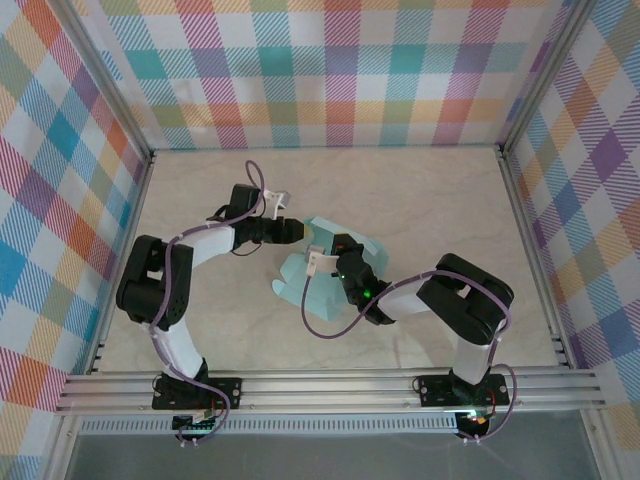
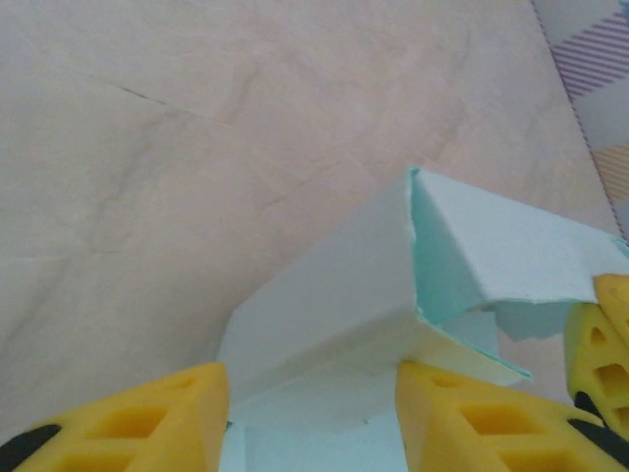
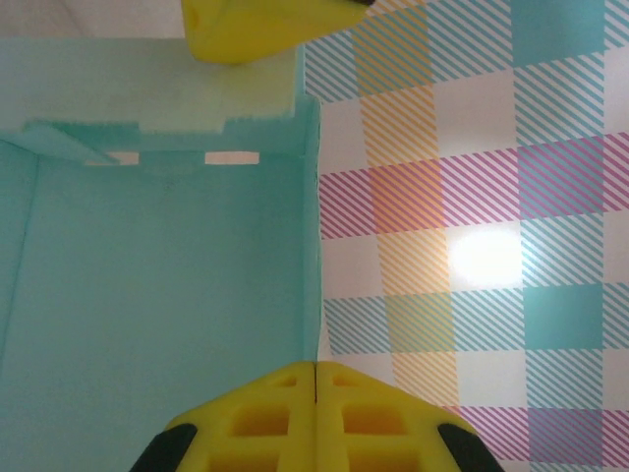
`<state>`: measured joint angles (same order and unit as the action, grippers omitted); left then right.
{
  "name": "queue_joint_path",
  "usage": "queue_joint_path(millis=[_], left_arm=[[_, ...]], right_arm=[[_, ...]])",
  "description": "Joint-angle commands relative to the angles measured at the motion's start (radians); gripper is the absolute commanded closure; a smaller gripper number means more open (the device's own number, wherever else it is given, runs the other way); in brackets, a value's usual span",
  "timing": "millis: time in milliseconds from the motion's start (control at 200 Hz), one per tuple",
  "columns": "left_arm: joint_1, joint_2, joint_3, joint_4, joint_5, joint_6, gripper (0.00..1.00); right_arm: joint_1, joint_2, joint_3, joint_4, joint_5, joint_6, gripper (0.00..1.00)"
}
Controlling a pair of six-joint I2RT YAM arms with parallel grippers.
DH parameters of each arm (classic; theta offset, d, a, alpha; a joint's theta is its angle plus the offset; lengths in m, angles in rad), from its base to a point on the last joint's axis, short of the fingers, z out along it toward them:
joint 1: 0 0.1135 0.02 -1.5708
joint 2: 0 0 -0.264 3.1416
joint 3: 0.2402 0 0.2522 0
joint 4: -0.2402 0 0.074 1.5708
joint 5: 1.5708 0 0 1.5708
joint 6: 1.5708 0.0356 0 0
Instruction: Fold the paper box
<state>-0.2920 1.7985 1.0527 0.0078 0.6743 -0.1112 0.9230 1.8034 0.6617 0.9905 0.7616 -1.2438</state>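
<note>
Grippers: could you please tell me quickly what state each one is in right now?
Left gripper: jaws apart astride the paper box; grip cannot be told.
Right gripper: shut on the paper box's wall.

Black-white arms [image 1: 200, 243], purple cables [image 1: 305, 310], yellow fingers [image 2: 472, 413]

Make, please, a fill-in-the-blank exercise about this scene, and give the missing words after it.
1. The paper box lies on the ___.
2. The right end effector has its fingers pressed ___ at a box wall's edge.
3. The left end effector has a folded corner of the box ___ its fingers.
4. Both end effectors' fingers are ___ in colour.
Missing words: table; together; between; yellow.
</note>
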Motion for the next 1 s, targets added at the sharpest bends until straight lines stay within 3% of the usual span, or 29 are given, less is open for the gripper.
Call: queue_joint_path(millis=[0, 265, 370, 735, 995], left_arm=[[-0.030, 0.017, 0.019, 0.013, 0.116, 0.071, 0.55], [-0.043, 0.044, 0.017, 0.028, 0.106, 0.086, 0.59], [-0.051, 0.045, 0.004, 0.042, 0.077, 0.085, 0.66], [-0.072, 0.004, -0.099, 0.145, -0.111, 0.017, 0.65], [-0.072, 0.005, -0.125, 0.187, -0.133, -0.007, 0.65]], right_arm=[[-0.001, -0.021, -0.002, -0.001, -0.020, 0.029, 1.00], [-0.001, -0.021, 0.001, -0.007, -0.022, 0.035, 1.00], [-0.001, -0.024, 0.002, -0.010, -0.024, 0.041, 1.00], [0.005, 0.058, -0.039, 0.131, -0.024, -0.080, 1.00], [0.011, 0.115, -0.057, 0.202, -0.013, -0.137, 1.00]])
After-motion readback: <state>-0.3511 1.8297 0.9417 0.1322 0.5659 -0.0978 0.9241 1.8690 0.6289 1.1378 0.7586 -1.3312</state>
